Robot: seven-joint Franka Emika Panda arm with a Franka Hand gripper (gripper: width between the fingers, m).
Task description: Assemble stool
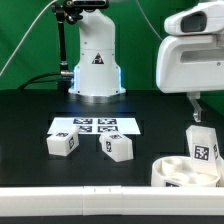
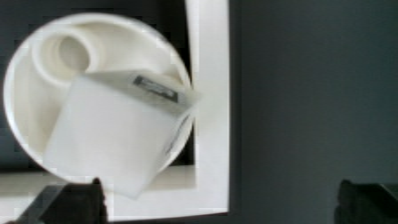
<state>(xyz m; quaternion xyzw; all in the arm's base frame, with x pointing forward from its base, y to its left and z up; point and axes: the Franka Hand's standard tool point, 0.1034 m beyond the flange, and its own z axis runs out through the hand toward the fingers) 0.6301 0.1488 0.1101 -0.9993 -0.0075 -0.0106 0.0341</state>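
The stool's round white seat [image 1: 178,174] lies at the exterior view's right front, and a blocky white leg [image 1: 203,148] with a tag stands upright on it. Two more tagged legs [image 1: 63,143] [image 1: 117,147] lie loose in front of the marker board. My gripper [image 1: 197,110] hangs just above the upright leg, open and holding nothing. In the wrist view the seat [image 2: 63,70] and the leg [image 2: 116,135] lie beyond my dark fingertips [image 2: 71,203], which stand wide apart, and the gripper [image 2: 222,205] has nothing between them.
The marker board [image 1: 95,126] lies flat mid-table in front of the robot base [image 1: 95,65]. A long white bar [image 1: 90,205] runs along the front edge. In the wrist view a white bar [image 2: 214,100] passes beside the seat.
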